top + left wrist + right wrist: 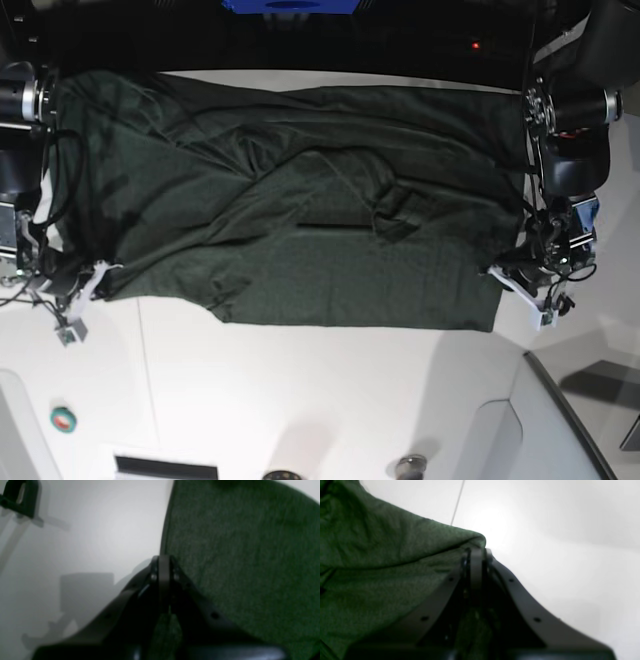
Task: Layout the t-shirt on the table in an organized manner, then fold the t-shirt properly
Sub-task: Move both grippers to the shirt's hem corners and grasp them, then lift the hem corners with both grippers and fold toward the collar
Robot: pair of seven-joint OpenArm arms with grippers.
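A: Starting from the table's (330, 390) near side: the white top is bare here, and beyond it lies the front hem of the t-shirt (300, 230). What are the arms doing with it?

B: Only the right one has a bottom corner. The left gripper (163, 562) is pressed together on the edge of the dark green cloth; in its wrist view no fabric shows between the fingers (175, 580). The right gripper (476, 552) is clamped on a corner, with the fabric bunched over its tip.

A: Why both arms at once?

B: My reading is that it wants to pull the hem taut and square. Holding the two ends would let the arms draw the cloth apart and flatten it, which one arm alone couldn't do.

A: And further back?

B: The shirt lies spread wide across the middle of the table, reaching toward the far edge, but it isn't flat. Diagonal creases run through the centre and there's a small turned-up fold right of the middle.

A: So folding hasn't begun?

B: I'd say not; this looks like the laying-out stage. The risk is that a thin pinch slips off the hem if the arms pull unevenly
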